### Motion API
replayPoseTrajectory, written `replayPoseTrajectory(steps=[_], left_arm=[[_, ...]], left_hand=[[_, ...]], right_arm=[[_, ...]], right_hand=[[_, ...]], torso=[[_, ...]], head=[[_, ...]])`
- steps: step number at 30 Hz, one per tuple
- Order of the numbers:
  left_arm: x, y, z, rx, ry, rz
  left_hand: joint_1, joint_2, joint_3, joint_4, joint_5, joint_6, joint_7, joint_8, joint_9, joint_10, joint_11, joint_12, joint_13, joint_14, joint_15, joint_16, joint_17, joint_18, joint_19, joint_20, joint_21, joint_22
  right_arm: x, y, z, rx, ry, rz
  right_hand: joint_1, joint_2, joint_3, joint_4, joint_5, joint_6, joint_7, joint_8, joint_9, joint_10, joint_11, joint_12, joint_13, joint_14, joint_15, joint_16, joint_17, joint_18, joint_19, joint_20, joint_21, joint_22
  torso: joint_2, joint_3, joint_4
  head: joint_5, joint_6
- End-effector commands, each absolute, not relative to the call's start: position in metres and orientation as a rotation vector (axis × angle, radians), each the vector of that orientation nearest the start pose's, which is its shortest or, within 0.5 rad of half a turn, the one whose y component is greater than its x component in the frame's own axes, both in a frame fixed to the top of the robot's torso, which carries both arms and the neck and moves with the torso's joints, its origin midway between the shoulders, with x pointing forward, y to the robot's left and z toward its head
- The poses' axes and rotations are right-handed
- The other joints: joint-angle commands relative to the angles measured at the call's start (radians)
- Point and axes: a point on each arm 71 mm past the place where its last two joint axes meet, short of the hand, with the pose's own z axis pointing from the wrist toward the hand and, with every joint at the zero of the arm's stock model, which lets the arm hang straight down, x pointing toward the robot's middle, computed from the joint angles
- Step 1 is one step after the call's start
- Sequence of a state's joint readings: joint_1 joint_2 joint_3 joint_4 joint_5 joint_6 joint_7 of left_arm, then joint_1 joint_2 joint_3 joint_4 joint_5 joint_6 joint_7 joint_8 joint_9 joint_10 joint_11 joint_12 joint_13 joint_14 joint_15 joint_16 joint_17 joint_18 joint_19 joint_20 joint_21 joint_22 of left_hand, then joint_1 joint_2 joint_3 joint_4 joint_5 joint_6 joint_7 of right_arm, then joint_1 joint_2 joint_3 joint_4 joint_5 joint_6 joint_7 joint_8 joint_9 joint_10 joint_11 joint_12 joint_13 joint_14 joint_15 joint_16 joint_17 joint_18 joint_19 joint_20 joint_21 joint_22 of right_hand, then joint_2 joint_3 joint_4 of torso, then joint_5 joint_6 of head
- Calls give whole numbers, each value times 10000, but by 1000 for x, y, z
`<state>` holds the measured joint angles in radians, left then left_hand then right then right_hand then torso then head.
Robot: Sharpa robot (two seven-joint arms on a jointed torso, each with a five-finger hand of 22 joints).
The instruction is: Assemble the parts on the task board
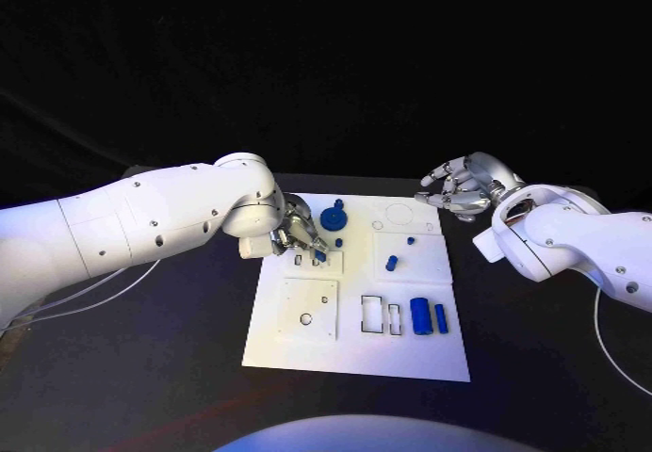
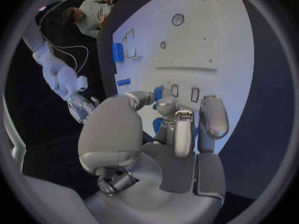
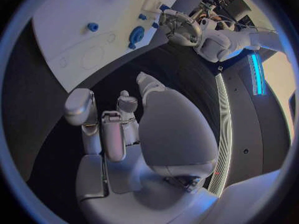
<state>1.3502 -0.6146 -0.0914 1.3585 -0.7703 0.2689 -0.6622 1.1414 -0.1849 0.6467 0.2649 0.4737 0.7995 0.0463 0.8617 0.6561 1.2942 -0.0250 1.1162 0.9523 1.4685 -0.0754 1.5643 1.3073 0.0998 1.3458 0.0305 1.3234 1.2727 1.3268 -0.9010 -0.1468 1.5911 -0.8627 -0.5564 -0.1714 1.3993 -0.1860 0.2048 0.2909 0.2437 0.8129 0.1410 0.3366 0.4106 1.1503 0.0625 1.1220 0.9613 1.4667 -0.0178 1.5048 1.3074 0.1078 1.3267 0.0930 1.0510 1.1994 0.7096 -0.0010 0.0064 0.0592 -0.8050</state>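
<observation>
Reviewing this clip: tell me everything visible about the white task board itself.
The task board is a flat white rectangular plate, matte like plastic, lying on the black table. Raised square panels, dark-outlined rectangular slots, circular outlines and small holes mark its surface. Small blue parts sit on it: a gear-like wheel near the far edge, small pegs mid-board, two upright blocks beside the slots. The left hand is over its left edge; the right hand is just off the far right corner.

White arms (image 1: pixel 150 221), silver hands (image 1: pixel 462 185)
</observation>
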Motion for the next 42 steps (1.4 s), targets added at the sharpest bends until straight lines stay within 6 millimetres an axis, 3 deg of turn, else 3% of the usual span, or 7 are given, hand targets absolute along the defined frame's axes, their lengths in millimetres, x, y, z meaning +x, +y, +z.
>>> replayPoseTrajectory(steps=[1, 16, 42], left_arm=[[508, 148, -190, -2707, 24667, -4766], [500, 152, -192, -1510, 23524, -4180], [498, 150, -201, -930, 23840, -3607]], left_hand=[[-113, -9, 2225, -2339, 142, 88, -10, 64, -33, 114, -28, 82, 59, 1023, -77, 65, 2635, -165, 54, -4, 63, 21], [-260, -86, 2334, -2587, 485, 306, -48, 80, -149, 314, -60, 223, 215, 1023, -124, 65, 2635, -170, 70, -49, 94, 92], [-292, -98, 2359, -2625, 543, 353, -54, 85, -173, 370, -62, 268, 266, 1023, -139, 65, 2635, -175, 86, -61, 114, 123]], right_arm=[[487, -231, -161, 5088, 16419, 7595], [487, -232, -162, 5111, 16365, 7589], [486, -232, -163, 5114, 16397, 7603]], right_hand=[[-125, 29, 65, 6, 58, -59, -22, 69, 14, 47, -62, 1, 11, 587, 31, -15, 1091, 110, 4, -14, -47, 3], [-175, 37, 81, 6, 96, -63, -26, 96, 15, 57, -65, 7, 2, 588, 26, -17, 1091, 112, 2, -18, -65, -5], [-175, 37, 81, 6, 96, -63, -26, 96, 15, 57, -65, 7, 2, 588, 26, -17, 1091, 112, 2, -18, -65, -5]], torso=[[10, -1, -10], [15, -11, -4], [18, 6, -22]], head=[[12, -5], [44, -25], [69, -104]])
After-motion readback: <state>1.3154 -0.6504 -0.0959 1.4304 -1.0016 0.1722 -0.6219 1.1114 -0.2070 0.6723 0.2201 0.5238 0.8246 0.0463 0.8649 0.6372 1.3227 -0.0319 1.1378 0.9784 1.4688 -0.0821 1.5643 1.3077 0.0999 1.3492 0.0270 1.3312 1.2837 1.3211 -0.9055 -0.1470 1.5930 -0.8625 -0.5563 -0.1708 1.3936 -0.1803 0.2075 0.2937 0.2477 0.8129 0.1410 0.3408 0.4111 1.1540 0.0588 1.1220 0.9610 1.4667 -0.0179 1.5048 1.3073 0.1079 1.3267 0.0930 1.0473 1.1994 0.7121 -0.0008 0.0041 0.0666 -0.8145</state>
